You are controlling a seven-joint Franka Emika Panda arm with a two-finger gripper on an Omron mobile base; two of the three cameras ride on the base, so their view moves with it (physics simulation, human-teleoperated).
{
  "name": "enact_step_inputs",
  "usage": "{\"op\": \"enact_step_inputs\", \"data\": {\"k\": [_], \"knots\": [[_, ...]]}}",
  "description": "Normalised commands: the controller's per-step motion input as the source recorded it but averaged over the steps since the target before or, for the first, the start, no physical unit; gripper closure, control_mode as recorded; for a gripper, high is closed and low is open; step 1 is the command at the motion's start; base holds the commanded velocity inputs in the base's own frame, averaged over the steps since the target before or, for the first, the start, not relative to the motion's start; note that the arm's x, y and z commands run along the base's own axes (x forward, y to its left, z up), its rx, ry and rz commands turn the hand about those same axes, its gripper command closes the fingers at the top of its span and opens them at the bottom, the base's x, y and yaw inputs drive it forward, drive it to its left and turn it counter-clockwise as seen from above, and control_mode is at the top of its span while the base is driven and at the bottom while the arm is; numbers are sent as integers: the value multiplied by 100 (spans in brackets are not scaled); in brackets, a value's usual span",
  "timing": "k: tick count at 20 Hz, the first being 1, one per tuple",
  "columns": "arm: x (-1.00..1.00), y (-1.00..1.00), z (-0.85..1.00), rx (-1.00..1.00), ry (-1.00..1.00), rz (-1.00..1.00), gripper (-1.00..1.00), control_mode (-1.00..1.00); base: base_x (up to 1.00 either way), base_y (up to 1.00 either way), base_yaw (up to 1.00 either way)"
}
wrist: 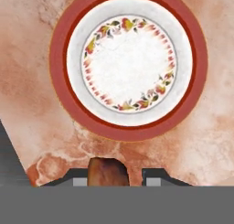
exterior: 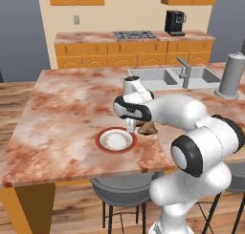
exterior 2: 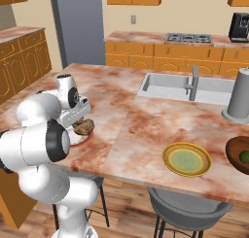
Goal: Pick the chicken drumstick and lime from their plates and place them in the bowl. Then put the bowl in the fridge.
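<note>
Gripper [wrist: 117,181] clamped on the chicken drumstick [exterior: 148,128] — lumpy brown meat, lifted clear of the red-rimmed plate [exterior: 115,141], which sits directly below, bare white centre with a floral ring. Right base view adds, well off to the gripper's right, the yellow-rimmed plate [exterior 2: 186,160] and the dark brown bowl [exterior 2: 235,152] holding the round green lime [exterior 2: 245,156].

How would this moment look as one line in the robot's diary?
gripper: shut on chicken drumstick, lifted off red-rimmed plate | lime: in bowl | yellow-rimmed plate: bare
</note>
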Motion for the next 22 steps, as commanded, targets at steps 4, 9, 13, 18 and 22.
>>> {"op": "enact_step_inputs", "data": {"k": [4, 9, 13, 18, 22], "knots": [[-36, -54, 33, 0, -1, 4, 100, -100, 0, 0, 0], [-31, -51, 26, 2, 0, 0, 100, -100, 0, 0, 0], [-27, -37, 18, 0, 0, 0, 100, -100, 0, 0, 0], [-4, -7, 1, 0, 3, 0, 100, -100, 0, 0, 0], [0, 0, 0, 0, 0, 0, 100, -100, 0, 0, 0]]}}
